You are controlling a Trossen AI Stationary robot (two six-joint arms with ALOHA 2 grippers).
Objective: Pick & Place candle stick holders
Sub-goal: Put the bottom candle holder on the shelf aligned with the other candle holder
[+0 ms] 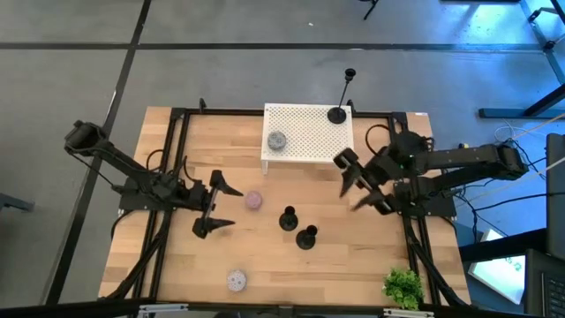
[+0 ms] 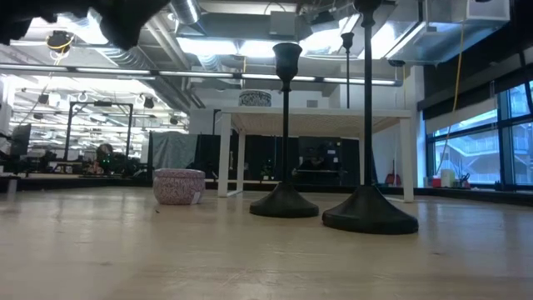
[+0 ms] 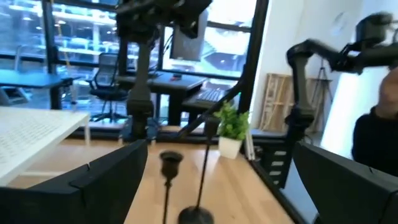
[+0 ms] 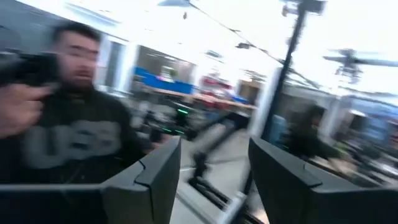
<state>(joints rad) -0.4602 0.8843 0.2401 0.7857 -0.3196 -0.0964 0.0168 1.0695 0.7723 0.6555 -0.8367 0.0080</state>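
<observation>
Two black candle stick holders stand upright on their round bases at the table's middle [image 1: 288,219] [image 1: 306,237]; the low view shows them too [image 2: 285,200] [image 2: 370,208]. A third, tall holder [image 1: 338,113] stands on the far right corner of the white perforated stand [image 1: 305,141]. My left gripper [image 1: 231,207] is open and empty, left of the two holders, which show ahead of its fingers in the left wrist view [image 3: 170,163] [image 3: 198,211]. My right gripper [image 1: 351,193] is open and empty, to the right of the two holders and above the table.
A grey disc [image 1: 276,140] lies on the stand. A pink disc [image 1: 254,200] lies left of the two holders, and a grey disc [image 1: 236,281] lies near the front edge. A small green plant [image 1: 403,287] stands at the front right corner. A person [image 4: 68,137] shows beyond the table.
</observation>
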